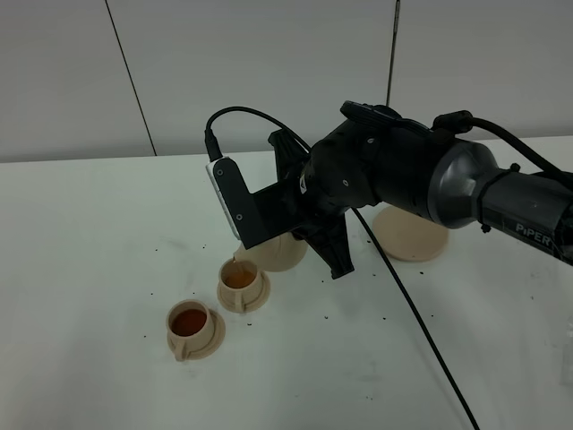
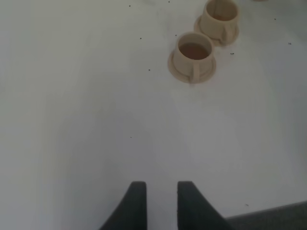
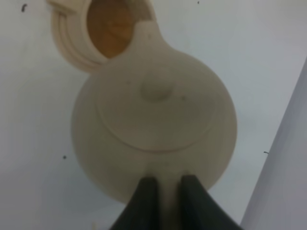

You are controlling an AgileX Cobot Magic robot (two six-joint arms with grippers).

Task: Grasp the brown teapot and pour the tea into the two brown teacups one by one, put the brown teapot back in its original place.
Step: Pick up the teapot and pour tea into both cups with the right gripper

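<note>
My right gripper (image 1: 300, 224) reaches across the middle and is shut on the loop handle of the brown teapot (image 1: 273, 253). The pot is tipped with its spout over the farther teacup (image 1: 242, 285), which holds amber tea. In the right wrist view the fingers (image 3: 146, 201) pinch the handle below the lidded teapot (image 3: 153, 129), and the teacup (image 3: 108, 28) lies under the spout. The nearer teacup (image 1: 192, 327) holds darker tea. The wide saucer (image 1: 412, 235), the original place, lies bare behind the arm. My left gripper (image 2: 160, 206) hovers over bare table, narrowly open and empty, with both teacups (image 2: 194, 55) (image 2: 220, 17) ahead.
A black cable (image 1: 403, 296) trails from the right arm across the table toward the front. Small dark specks dot the white tabletop around the cups. The table's edge (image 2: 273, 215) shows as a dark strip beside the left gripper.
</note>
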